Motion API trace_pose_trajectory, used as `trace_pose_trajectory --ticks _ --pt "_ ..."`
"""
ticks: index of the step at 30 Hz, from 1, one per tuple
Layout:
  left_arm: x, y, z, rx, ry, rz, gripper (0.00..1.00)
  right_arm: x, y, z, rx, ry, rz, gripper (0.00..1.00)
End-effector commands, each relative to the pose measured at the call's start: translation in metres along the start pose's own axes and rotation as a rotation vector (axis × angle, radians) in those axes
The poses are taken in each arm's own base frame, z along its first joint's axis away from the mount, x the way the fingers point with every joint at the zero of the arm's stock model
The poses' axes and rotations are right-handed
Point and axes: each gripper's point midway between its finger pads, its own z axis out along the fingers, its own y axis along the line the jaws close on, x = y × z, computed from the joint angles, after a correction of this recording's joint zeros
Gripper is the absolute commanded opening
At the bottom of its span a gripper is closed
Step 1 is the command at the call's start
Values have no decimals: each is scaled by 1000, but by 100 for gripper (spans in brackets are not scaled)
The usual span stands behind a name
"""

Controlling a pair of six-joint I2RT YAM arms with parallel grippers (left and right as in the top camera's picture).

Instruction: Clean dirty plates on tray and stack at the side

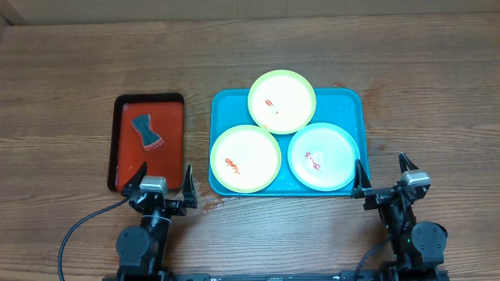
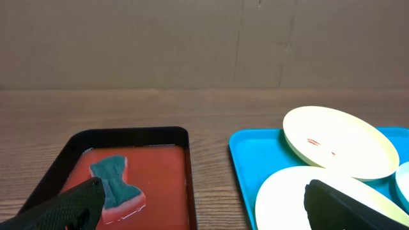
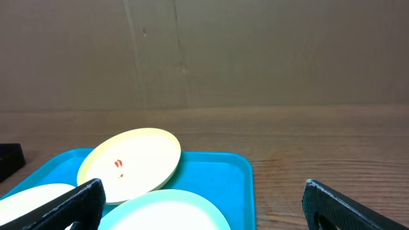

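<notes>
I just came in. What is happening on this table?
Nothing is handled yet. The left gripper and the right gripper sit at the near edge of the wooden table, jaws open, empty. On the large turquoise plastic tray lie three round plastic plates with red smears: the rear yellow-green plate, the front yellow-green plate and the light blue plate. A blue-grey sponge lies in the small red tray with black rim.

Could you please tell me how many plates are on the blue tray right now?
3. One yellow-green plate sits at the tray's far middle, a second yellow-green plate near left, a light blue plate near right. None seems hidden.
</notes>
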Motion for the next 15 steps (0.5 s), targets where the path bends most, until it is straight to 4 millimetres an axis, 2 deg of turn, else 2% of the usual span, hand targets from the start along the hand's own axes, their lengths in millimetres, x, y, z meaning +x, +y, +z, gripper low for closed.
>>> trace_pose_trajectory --ticks 1,7,9,12,15 --pt "1 -1 0 2 -4 17 100 2 -1 0 6 -2 -1 100" --pt "0 0 0 -5 -7 27 100 2 -1 0 6 -2 -1 100" --pt "-7 -12 -1 63 -33 -10 100 2 -1 0 6 -2 -1 100" --pt "-39 -19 -4 104 -164 19 100 2 -1 0 6 -2 -1 100" --pt "-80 -9 -14 34 -338 70 100 2 -1 0 6 -2 -1 100"
